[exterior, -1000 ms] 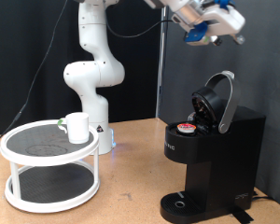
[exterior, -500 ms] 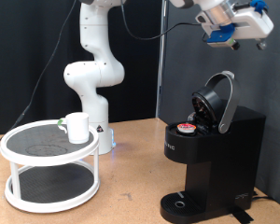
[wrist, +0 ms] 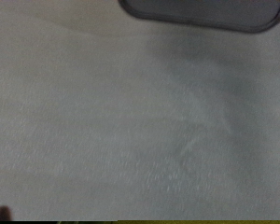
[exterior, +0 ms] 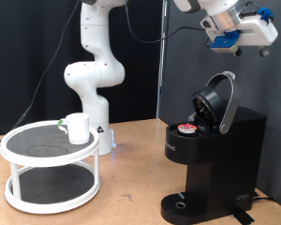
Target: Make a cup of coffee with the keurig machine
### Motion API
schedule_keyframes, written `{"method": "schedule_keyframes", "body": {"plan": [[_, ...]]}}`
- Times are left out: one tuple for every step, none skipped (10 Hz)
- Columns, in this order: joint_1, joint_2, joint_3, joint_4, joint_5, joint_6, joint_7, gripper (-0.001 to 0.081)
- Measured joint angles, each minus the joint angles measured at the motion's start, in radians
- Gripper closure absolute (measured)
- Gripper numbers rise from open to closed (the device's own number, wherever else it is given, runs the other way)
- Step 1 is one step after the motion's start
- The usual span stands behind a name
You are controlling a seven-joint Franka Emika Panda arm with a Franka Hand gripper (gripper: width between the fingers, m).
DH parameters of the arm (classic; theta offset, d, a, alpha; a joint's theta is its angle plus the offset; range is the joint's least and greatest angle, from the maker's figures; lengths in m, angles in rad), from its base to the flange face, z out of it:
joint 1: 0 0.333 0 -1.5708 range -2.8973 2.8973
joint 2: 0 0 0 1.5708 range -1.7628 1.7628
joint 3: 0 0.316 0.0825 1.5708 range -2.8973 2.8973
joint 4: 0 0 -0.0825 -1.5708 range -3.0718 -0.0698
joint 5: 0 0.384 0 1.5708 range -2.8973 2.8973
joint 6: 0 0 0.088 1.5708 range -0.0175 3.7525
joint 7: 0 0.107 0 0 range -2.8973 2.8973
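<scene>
The keurig machine [exterior: 212, 161] stands at the exterior view's right with its rounded lid [exterior: 219, 100] hinged open. A small pod with a red top [exterior: 186, 128] sits in its open chamber. The white cup [exterior: 77, 127] stands on the top tier of a round white two-tier stand [exterior: 19, 150] at the exterior view's left. My gripper [exterior: 227, 39] hangs high above the machine's lid, apart from it, with nothing seen in it. The wrist view shows no fingers, only a blurred grey surface and a dark rounded edge [wrist: 201, 11].
The arm's white base [exterior: 92, 80] stands behind the stand. A silvery vertical pole [exterior: 163, 66] rises behind the machine. The wooden table [exterior: 131, 192] runs between stand and machine.
My gripper has moved to the exterior view's right, from above the lid's front to above its back. The cup, the pod and the lid have not moved.
</scene>
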Motion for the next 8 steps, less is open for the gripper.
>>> {"method": "schedule_keyframes", "body": {"plan": [[-0.003, 0.001, -0.002, -0.010, -0.011, -0.005, 0.000, 0.0185], [-0.005, 0.001, -0.006, -0.020, -0.016, -0.010, 0.000, 0.0334], [-0.008, 0.001, -0.011, -0.029, -0.017, -0.015, -0.003, 0.0334], [-0.013, 0.001, -0.014, -0.037, -0.017, -0.018, -0.006, 0.0541], [-0.018, 0.001, -0.018, -0.045, -0.018, -0.018, -0.009, 0.0541], [-0.023, 0.001, -0.021, -0.051, -0.018, -0.018, -0.015, 0.0728], [-0.029, 0.001, -0.023, -0.056, -0.018, -0.019, -0.021, 0.0728], [-0.034, 0.001, -0.024, -0.061, -0.018, -0.020, -0.026, 0.0790]]}}
